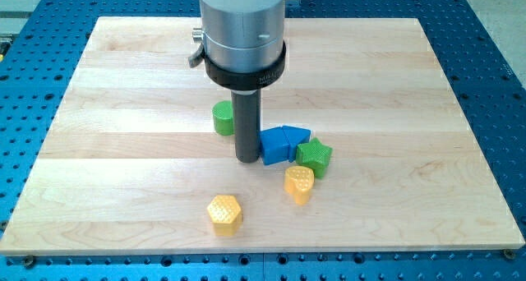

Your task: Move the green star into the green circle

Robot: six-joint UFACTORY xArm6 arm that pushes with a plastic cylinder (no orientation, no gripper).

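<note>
The green star (315, 157) lies right of the board's middle, touching the right side of two blue blocks (283, 143). The green circle (223, 117) is a short cylinder to the view's left of the rod, partly hidden behind it. My tip (247, 158) rests on the board between the green circle and the blue blocks, touching or nearly touching the left blue block. The green star is about 80 pixels to the right of my tip, beyond the blue blocks.
A yellow block (299, 183) sits just below-left of the green star. A yellow hexagon (223, 214) lies near the board's bottom edge. The wooden board (123, 149) sits on a blue perforated table.
</note>
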